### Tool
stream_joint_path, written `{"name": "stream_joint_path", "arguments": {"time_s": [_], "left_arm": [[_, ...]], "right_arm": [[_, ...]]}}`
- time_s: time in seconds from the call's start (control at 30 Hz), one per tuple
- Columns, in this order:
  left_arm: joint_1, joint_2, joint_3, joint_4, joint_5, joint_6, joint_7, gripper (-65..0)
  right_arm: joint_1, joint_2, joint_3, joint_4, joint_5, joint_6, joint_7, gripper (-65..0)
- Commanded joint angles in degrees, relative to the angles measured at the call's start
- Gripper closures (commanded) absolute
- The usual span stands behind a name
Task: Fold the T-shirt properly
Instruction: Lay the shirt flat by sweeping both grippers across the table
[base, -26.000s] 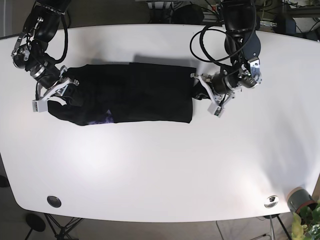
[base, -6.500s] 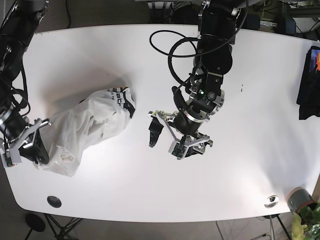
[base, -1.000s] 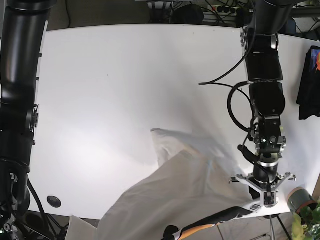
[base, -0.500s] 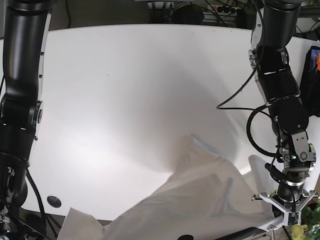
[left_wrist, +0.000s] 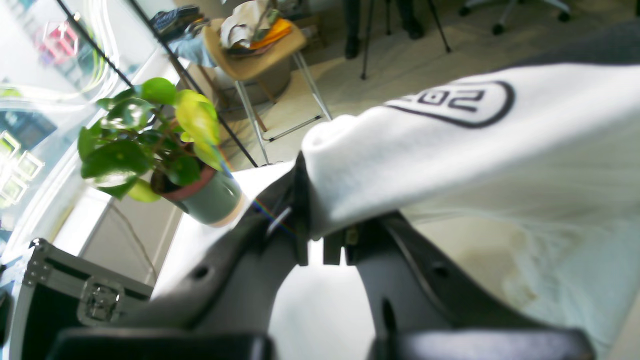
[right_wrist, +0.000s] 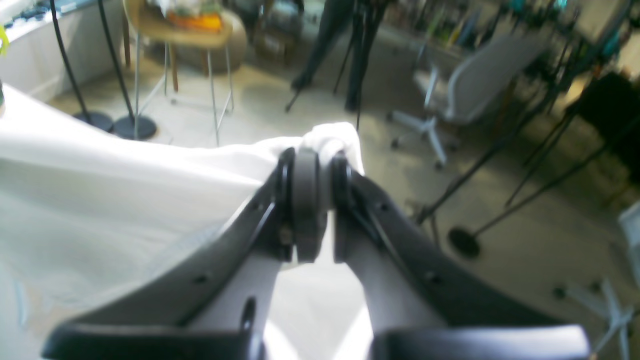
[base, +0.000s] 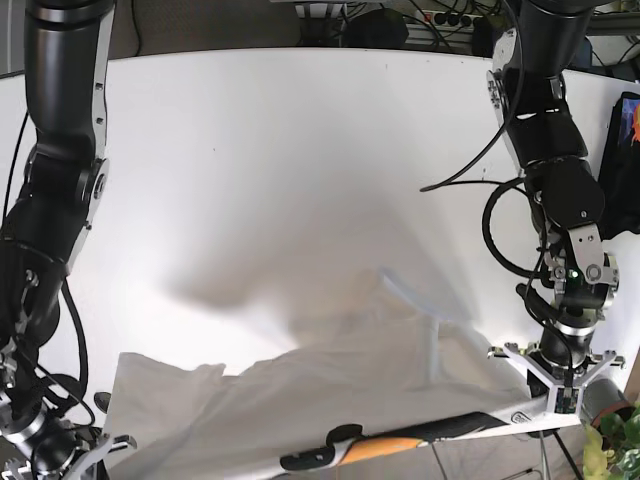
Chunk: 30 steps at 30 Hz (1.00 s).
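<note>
Overhead, the white table (base: 250, 150) fills most of the base view, and the white T-shirt (base: 330, 390) is stretched wide across its near edge, held up off the surface between the two arms with its lower part trailing back over the table. A printed strip in black and orange (base: 390, 447) shows along the shirt's held upper edge in that view.

Next in size are the two black arms. The left arm (base: 545, 150) reaches down the right side of the base view, and the left gripper (left_wrist: 320, 245) has its jaws pressed together on a bunched fold of the shirt, just beside a dark oval logo (left_wrist: 457, 102) printed on the cloth. The right arm (base: 60, 200) runs down the left side of the base view, and the right gripper (right_wrist: 320, 200) is likewise clamped on a small gathered edge of the white fabric, which spreads away to the left in its wrist view.

Beyond the table's corner, a potted plant (left_wrist: 165, 145) in a green pot stands near the left gripper, and a black case (left_wrist: 60, 295) with metal latches sits lower down beside it.
</note>
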Motion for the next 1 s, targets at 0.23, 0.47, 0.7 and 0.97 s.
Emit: {"name": "stream_joint_path", "arguments": {"time_s": [0.23, 0.47, 0.7, 0.97], "left_arm": [[8.23, 2.02, -0.35, 11.29, 0.13, 0.39, 3.18, 0.0], [19.13, 5.89, -0.09, 15.07, 0.13, 0.04, 3.26, 0.0], [30.12, 6.77, -0.17, 17.8, 0.13, -1.81, 3.26, 0.0], [39.71, 7.91, -1.4, 17.89, 0.13, -3.83, 3.26, 0.0]], "right_arm": [[-13.51, 0.94, 10.97, 10.37, 3.77, -0.48, 0.52, -2.1], [-24.68, 0.5, 19.41, 12.92, 8.69, -0.66, -1.24, -2.1], [-36.55, -1.25, 26.97, 15.47, 13.53, -0.83, -1.24, -2.1], [-48.94, -2.92, 33.56, 15.56, 21.79, -0.92, -1.24, -2.1]]}}
